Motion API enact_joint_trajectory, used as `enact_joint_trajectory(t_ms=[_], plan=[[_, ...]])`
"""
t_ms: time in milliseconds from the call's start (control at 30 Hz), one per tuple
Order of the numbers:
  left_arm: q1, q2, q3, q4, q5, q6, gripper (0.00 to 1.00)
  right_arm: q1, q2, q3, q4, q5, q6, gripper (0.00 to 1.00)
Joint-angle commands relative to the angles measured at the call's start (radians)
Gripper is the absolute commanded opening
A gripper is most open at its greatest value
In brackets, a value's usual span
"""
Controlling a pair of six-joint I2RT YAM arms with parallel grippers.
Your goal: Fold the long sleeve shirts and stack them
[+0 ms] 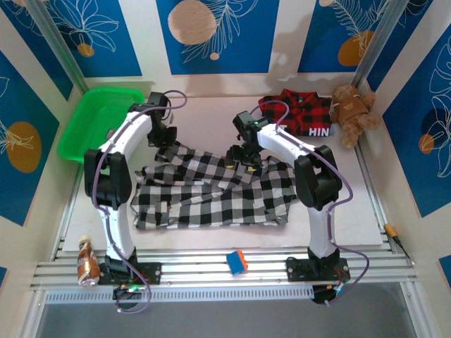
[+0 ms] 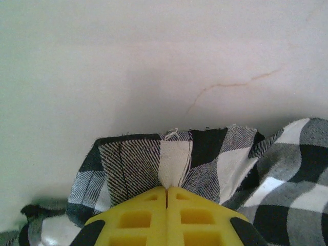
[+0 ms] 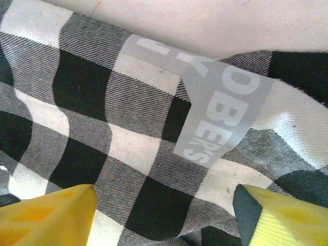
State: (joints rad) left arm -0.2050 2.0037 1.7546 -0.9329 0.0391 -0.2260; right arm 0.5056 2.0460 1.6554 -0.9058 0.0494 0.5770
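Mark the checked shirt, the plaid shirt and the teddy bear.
checked shirt (image 1: 211,193): top view, middle of its body.
plaid shirt (image 1: 306,109): top view, red cloth above the lettering.
teddy bear (image 1: 354,116): top view, belly.

Red-and-black plaid shirt (image 1: 296,111): white letters "HIN" on its black band (image 1: 318,131) | black-and-white checked shirt (image 3: 77,107): pale letters "OBER'S" on a grey band (image 3: 225,113), the letters ahead of them unreadable
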Motion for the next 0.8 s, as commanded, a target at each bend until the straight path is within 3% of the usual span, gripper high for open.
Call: enact_joint_trajectory(t_ms=[0,300,767], plan=[[0.005,-0.094,-0.051,-0.061,0.049,-0.037,0.00,-0.013,-0.030,0.031,-0.008,0.001,-0.006,0.74],[-0.001,-0.220,-0.103,-0.218,0.010,-0.083,0.00,-0.032,-0.017,0.023,0.008,-0.018,-0.014,0.74],[-0.031,-0.235,0.082,-0.483,0.028,-0.080,0.00,-0.058,0.035,0.010,0.010,-0.061,-0.055,0.74]])
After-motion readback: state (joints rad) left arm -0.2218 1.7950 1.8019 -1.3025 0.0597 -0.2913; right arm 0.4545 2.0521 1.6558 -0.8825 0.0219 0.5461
